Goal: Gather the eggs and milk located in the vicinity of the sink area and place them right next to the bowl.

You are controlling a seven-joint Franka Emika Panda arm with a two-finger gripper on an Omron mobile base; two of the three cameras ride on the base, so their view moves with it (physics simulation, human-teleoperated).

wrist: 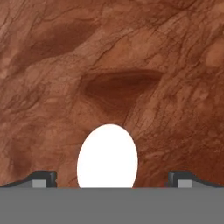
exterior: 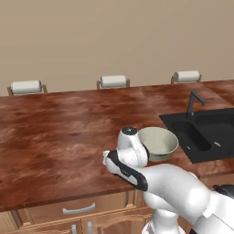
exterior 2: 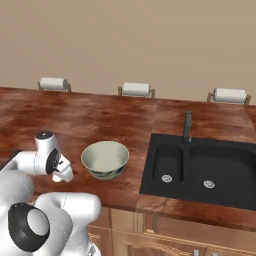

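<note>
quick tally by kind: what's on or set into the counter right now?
bowl: 1
white egg: 1
sink: 1
faucet: 1
Total: 4

**Surface finishes, kitchen scene**

Counter (exterior: 59, 137): reddish-brown veined stone look, mottled and polished; close up in the hand view (wrist: 131, 52) the veining is fine and cracked-looking, the sheen low. Bowl (exterior 2: 105, 159): smooth ceramic look, pale grey-green with a lighter rim, soft gloss inside. Sink (exterior 2: 200, 170): matt black basins with small shiny silver drains; faucet (exterior 2: 188, 125) dark, dull metal. White egg (wrist: 107, 157): flat, even white, no visible texture. Cabinet fronts (exterior: 68, 212): warm wood grain, satin.
</note>
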